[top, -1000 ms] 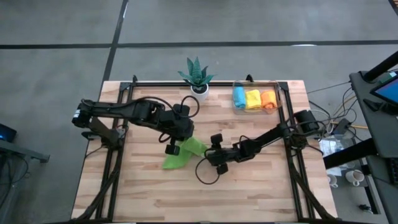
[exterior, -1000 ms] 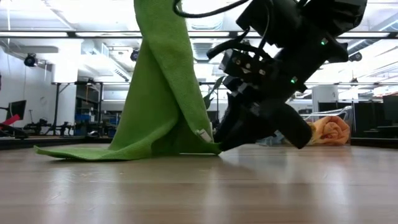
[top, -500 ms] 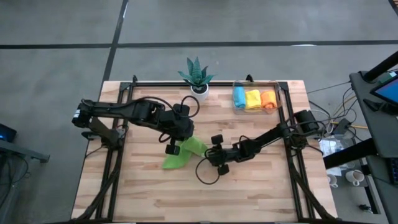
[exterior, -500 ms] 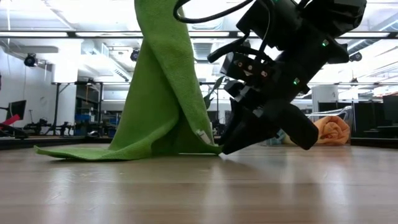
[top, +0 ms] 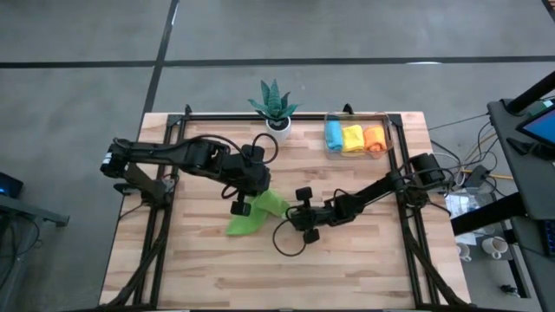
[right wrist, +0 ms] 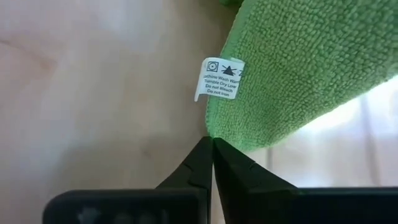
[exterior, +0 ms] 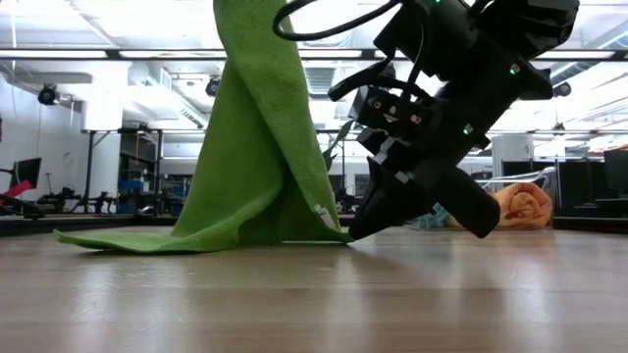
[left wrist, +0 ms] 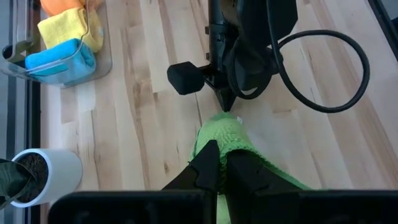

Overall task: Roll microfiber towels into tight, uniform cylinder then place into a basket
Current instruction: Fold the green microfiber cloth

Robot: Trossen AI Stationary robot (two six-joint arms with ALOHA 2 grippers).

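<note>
A green microfiber towel (top: 247, 221) hangs at mid table from my left gripper (top: 260, 198), which is shut on its raised top. The towel's lower edge (exterior: 147, 238) trails on the wood. My right gripper (right wrist: 212, 144) sits low on the table, shut at the towel's lower corner beside the white care label (right wrist: 221, 79). The clear basket (top: 388, 130) at the far right holds blue (top: 333, 136), yellow (top: 353, 137) and orange (top: 374, 139) rolls. My left gripper pinches a bunched upper part of the towel (left wrist: 221, 132) between its two fingers, slanting down from the table's left. The towel hangs below the fingers, its lower end on the table. My right gripper pinches the very tip of the towel's lower corner (right wrist: 212, 132) between its fingertips, just below the care label. The fingers slant down from the table's right, and the corner lies on the wood (exterior: 339, 236).
A spiky potted plant in a white pot (top: 276, 108) stands at the far edge, left of the basket. Bare wood (top: 260, 269) stretches along the near side. A black cable (left wrist: 336, 74) loops off my right arm.
My right gripper has shut its fingers at the towel's lower corner without shifting along the table. The towel and my left gripper stay as they were.
</note>
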